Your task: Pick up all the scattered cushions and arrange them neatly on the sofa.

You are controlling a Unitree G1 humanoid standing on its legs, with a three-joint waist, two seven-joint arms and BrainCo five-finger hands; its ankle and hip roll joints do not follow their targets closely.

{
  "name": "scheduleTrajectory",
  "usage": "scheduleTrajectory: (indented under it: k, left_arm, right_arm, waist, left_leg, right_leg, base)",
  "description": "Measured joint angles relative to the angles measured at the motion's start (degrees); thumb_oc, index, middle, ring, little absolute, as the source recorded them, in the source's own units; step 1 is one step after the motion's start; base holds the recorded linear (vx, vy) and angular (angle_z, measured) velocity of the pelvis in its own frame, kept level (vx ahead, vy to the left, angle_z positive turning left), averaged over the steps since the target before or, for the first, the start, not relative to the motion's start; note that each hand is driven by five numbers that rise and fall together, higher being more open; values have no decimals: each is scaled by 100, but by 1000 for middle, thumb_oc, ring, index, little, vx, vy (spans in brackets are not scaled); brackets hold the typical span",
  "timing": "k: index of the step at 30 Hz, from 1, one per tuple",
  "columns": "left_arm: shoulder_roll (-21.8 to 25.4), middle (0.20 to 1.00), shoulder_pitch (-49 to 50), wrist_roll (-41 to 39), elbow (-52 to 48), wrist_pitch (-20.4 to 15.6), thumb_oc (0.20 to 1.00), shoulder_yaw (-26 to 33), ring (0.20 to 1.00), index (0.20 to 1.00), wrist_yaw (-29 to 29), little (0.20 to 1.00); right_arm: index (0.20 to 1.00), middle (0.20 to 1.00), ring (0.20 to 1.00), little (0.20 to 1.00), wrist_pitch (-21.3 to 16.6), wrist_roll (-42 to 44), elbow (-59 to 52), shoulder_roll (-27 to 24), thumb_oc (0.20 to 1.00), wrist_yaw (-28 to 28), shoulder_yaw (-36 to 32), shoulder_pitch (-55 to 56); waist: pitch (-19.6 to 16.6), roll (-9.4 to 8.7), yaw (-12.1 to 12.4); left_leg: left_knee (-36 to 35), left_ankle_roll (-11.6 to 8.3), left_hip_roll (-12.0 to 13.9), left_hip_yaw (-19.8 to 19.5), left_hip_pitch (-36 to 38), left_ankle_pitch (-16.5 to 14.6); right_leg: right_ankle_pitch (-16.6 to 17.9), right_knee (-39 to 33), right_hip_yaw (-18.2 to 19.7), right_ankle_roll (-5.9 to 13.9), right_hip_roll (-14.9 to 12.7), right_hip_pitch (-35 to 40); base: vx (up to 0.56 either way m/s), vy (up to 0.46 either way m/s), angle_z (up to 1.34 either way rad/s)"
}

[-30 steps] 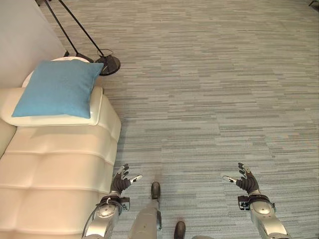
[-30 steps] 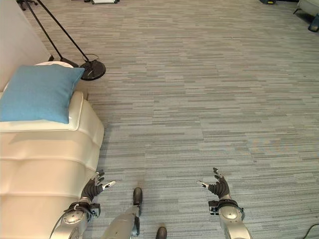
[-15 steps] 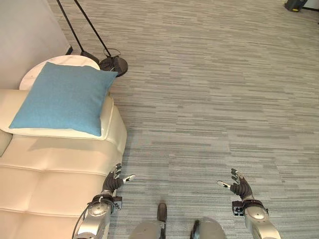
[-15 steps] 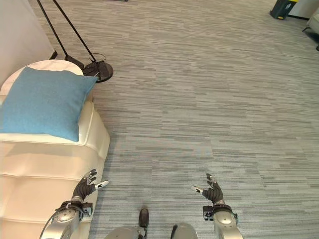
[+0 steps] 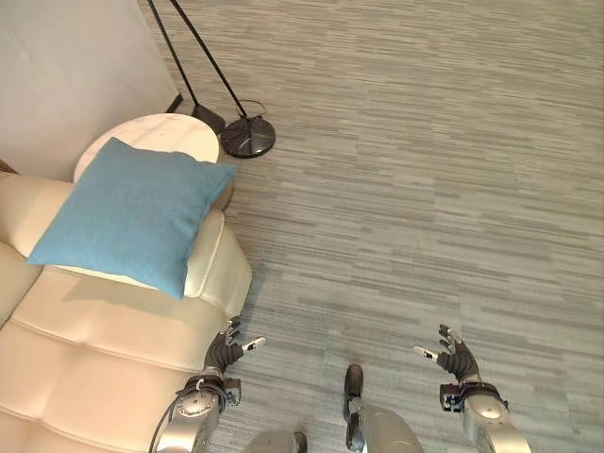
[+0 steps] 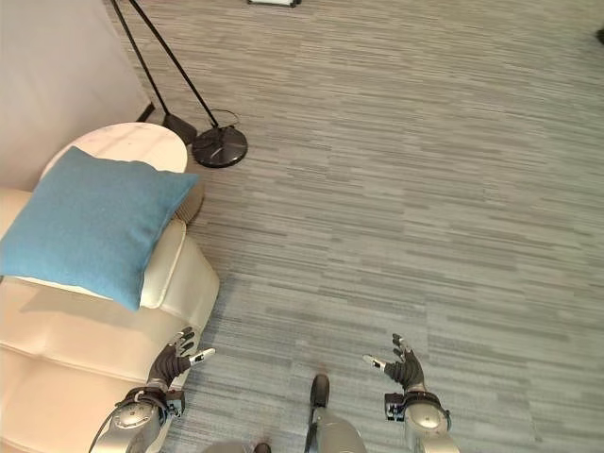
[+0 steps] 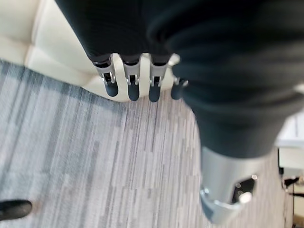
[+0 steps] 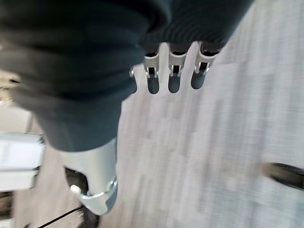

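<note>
Resting place of the cushion: the blue cushion (image 5: 132,212) is laid on the armrest of the cream sofa (image 5: 104,359), tilted, with one corner reaching over the edge of the small round surface (image 5: 156,137).
Sofa: it is seen at the left side of both eye views; its seat is tufted and nothing else is seen on it beside the cushion.
Round surface: a white round side table is placed just behind the sofa armrest, touching or nearly touching it; this cannot be told.
Lamp base: a dark round base (image 5: 247,137) with two thin black poles is placed on the floor just beyond the round surface, away from the sofa.
Left hand: the left hand (image 5: 225,350) is held low, just beside the front corner of the sofa and apart from it; its fingers (image 7: 131,85) are stretched out straight and nothing is held.
Right hand: the right hand (image 5: 455,355) is held over the grey striped carpet (image 5: 425,189), well apart from the sofa; its fingers (image 8: 173,80) are spread and straight, and nothing is held.
</note>
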Motion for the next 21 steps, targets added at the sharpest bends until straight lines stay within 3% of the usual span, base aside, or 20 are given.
scheduleTrajectory:
  k: [2,4,6,7,9,10,11,13,14,16,17,19,21]
  left_arm:
    - [16,1000,-94,-8,-8,4,1000,18,1000,1000,-18,1000]
    - [-2,1000,-142,-9,-4,13,1000,11,1000,1000,-26,1000]
    - [3,1000,-169,-7,-12,15,1000,8,1000,1000,-26,1000]
    - [-11,1000,-216,-5,41,30,1000,-2,1000,1000,-41,1000]
    - [-19,1000,-208,-3,3,36,1000,-3,1000,1000,-38,1000]
    - [-13,1000,-198,0,25,45,1000,-8,1000,1000,-41,1000]
    - [-29,1000,-236,2,77,50,1000,-1,1000,1000,-36,1000]
    - [-28,1000,-218,4,42,50,1000,0,1000,1000,-31,1000]
    - [-4,1000,-105,8,32,81,1000,11,1000,1000,-25,1000]
    - [-37,1000,84,7,-42,86,1000,23,1000,1000,-31,1000]
    - [-38,1000,91,7,-12,88,1000,52,1000,1000,-41,1000]
    - [-23,1000,103,7,2,88,1000,157,1000,1000,-41,1000]
    - [59,1000,85,6,-25,79,1000,181,1000,1000,-29,1000]
  right_arm:
    - [1000,1000,1000,1000,1,45,-4,-2,1000,-8,-17,-23]
    - [1000,1000,1000,1000,11,49,2,-43,1000,-14,-26,-3]
    - [1000,1000,1000,1000,13,53,7,-75,1000,-15,-22,-19]
    - [1000,1000,1000,1000,23,53,35,-99,1000,-47,-23,-40]
    - [1000,1000,1000,1000,31,53,123,-102,1000,-77,-28,-21]
    - [1000,1000,1000,1000,21,52,186,-82,1000,-97,-47,-37]
    - [1000,1000,1000,1000,38,52,263,-87,1000,-134,-77,30]
    - [1000,1000,1000,1000,46,51,253,-87,1000,-141,-184,135]
    - [1000,1000,1000,1000,48,49,232,-90,1000,-140,-202,172]
    - [1000,1000,1000,1000,44,42,188,-119,1000,-136,-235,258]
    - [1000,1000,1000,1000,46,33,189,-106,1000,-135,-215,236]
    - [1000,1000,1000,1000,55,32,122,-84,1000,-83,-183,289]
    - [1000,1000,1000,1000,54,31,-8,-53,1000,-60,-167,391]
  waist:
    - [35,-92,55]
    - [58,-131,53]
    - [57,-123,39]
    - [74,-88,32]
    - [80,-32,84]
    - [85,39,74]
    - [79,72,74]
    - [99,102,121]
    - [90,138,236]
    - [-16,286,231]
    - [-64,324,237]
    - [-92,182,240]
    - [-150,102,238]
  left_leg:
    - [-63,-14,250,249,-319,-18]
    - [-1028,40,408,585,-347,-11]
    - [-1749,9,449,610,-370,41]
    - [-2435,-33,541,739,-470,229]
    - [-3153,-87,764,801,-533,678]
    - [-3218,-182,859,946,-614,793]
    - [-3789,-268,947,1378,-675,927]
    - [-3943,-216,1015,1605,-785,1120]
    - [-3905,-211,1000,1672,-709,1180]
    - [-3756,-134,1027,1628,-541,1274]
    - [-3736,37,938,1605,-499,1478]
    - [-3550,160,587,1695,-357,1468]
    - [-3544,560,322,1681,-252,1523]
  right_leg:
    - [-38,-24,-148,15,15,229]
    - [-100,-194,-252,26,12,465]
    - [-116,-262,-324,45,18,552]
    - [-223,-477,-427,217,41,738]
    - [-358,-593,-518,260,159,911]
    - [-442,-640,-562,287,211,963]
    - [-501,-643,-745,316,224,1018]
    - [-540,-640,-788,314,220,1072]
    - [-626,-641,-721,446,182,1219]
    - [-819,-509,-663,682,148,1347]
    - [-935,-340,-652,813,26,1379]
    - [-1271,420,-589,1076,-433,1252]
    - [-1658,1562,-477,1139,-865,849]
  base:
    - [281,13,26]
    - [214,54,22]
    - [232,73,22]
    - [346,97,39]
    - [440,163,33]
    - [246,179,42]
    - [202,120,54]
    - [295,236,16]
    - [356,329,-19]
    - [305,251,-19]
    - [273,241,-12]
    - [221,232,6]
    - [201,217,29]
